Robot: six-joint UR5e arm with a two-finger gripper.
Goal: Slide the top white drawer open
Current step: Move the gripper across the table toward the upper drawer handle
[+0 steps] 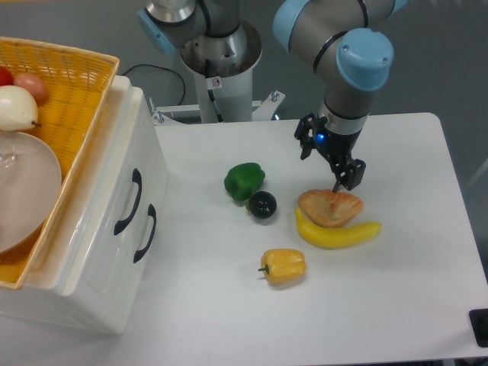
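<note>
The top white drawer (114,194) sat closed in the white cabinet (84,297) at the left edge of the desk (396,305), its curved black handle (127,201) just above the lower white drawer (133,252), with a yellow woven basket (72,84) resting on the cabinet's top. The gripper (345,180) hung well to the right of the cabinet, just above a tan pastry (330,207) lying against a banana (339,233), and its jaws were spread. A green pepper (244,181), a black ball (262,205) and a yellow pepper (284,265) lay between gripper and cabinet
</note>
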